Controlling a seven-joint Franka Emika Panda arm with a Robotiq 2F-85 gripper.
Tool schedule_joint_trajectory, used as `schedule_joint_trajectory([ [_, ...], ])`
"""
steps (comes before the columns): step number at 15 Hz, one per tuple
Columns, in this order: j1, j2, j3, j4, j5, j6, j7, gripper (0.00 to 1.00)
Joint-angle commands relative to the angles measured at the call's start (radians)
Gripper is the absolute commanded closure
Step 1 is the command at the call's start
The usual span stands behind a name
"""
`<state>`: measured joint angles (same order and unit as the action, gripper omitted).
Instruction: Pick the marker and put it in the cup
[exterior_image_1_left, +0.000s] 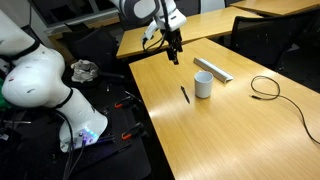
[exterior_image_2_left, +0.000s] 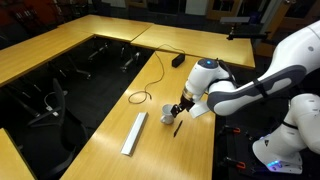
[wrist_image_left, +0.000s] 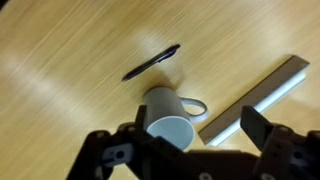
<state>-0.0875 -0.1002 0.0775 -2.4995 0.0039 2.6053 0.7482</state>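
The marker (wrist_image_left: 151, 62) is a thin black stick lying flat on the wooden table; it also shows in both exterior views (exterior_image_1_left: 185, 94) (exterior_image_2_left: 177, 128). The white cup (wrist_image_left: 167, 115) stands upright close beside it, open end up, with a small handle showing in the wrist view; it appears in both exterior views (exterior_image_1_left: 204, 85) (exterior_image_2_left: 167, 117). My gripper (wrist_image_left: 198, 125) is open and empty. It hangs above the table over the cup and marker area (exterior_image_1_left: 173, 57) (exterior_image_2_left: 179, 108) and touches neither.
A long pale grey flat bar (wrist_image_left: 262, 100) (exterior_image_1_left: 212, 69) (exterior_image_2_left: 134, 133) lies next to the cup. A black looped cable (exterior_image_1_left: 265, 88) (exterior_image_2_left: 150, 80) lies further along the table. The table edge (exterior_image_1_left: 150, 120) drops off near the robot base.
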Motion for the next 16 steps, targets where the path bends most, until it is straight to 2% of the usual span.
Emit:
schedule_joint_trajectory([
  [1, -0.038, 0.051, -0.013, -0.042, -0.222, 0.08, 0.305, 0.0],
  [3, -0.034, 0.076, -0.042, -0.043, -0.331, 0.017, 0.473, 0.0],
  [4, -0.019, 0.086, -0.053, -0.036, -0.321, -0.041, 0.505, 0.0],
  [5, -0.012, 0.084, -0.068, -0.05, -0.295, 0.024, 0.412, 0.0],
  [7, -0.007, 0.091, -0.073, -0.05, -0.303, -0.001, 0.458, 0.0],
  [12, -0.005, 0.091, -0.072, -0.046, -0.303, -0.004, 0.469, 0.0],
  [16, -0.008, 0.157, -0.094, -0.047, -0.153, 0.009, 0.462, 0.0],
])
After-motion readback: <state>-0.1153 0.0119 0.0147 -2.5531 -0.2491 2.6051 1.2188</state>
